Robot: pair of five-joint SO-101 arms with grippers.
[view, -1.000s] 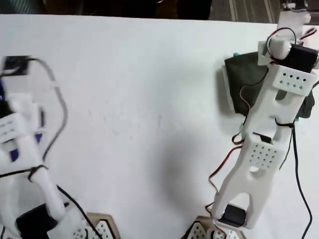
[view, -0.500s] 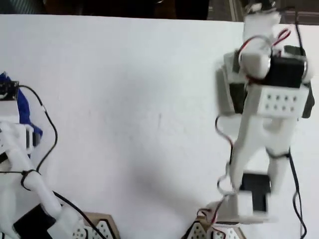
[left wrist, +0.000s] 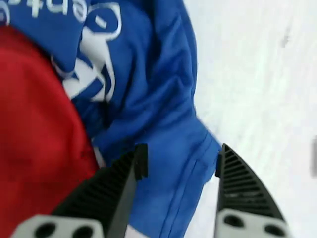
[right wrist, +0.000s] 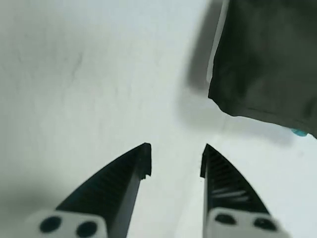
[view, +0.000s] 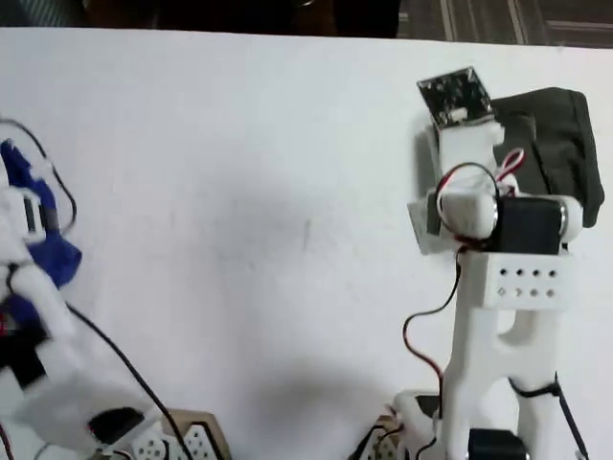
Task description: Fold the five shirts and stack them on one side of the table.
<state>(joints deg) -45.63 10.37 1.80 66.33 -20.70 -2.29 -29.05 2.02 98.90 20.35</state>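
Observation:
A folded dark green shirt (view: 556,144) lies at the far right of the white table (view: 239,192); in the right wrist view the dark green shirt (right wrist: 267,59) has a teal edge (right wrist: 298,132) peeking out beneath it. My right gripper (right wrist: 174,161) is open over bare table, just short of that shirt. At the table's left edge a crumpled blue shirt (view: 38,249) lies under my left arm (view: 29,316). My left gripper (left wrist: 182,159) hangs open right above the blue shirt (left wrist: 148,99), beside a red shirt (left wrist: 34,139).
The right arm (view: 508,287) rises from its base at the near edge, its wrist camera board (view: 455,96) next to the dark shirt. Cables trail from both arms. Wooden base plates (view: 192,436) sit at the near edge.
The right arm has drawn back off the dark green shirt, leaving most of it uncovered. The left arm has swung toward the left edge, over the blue shirt.

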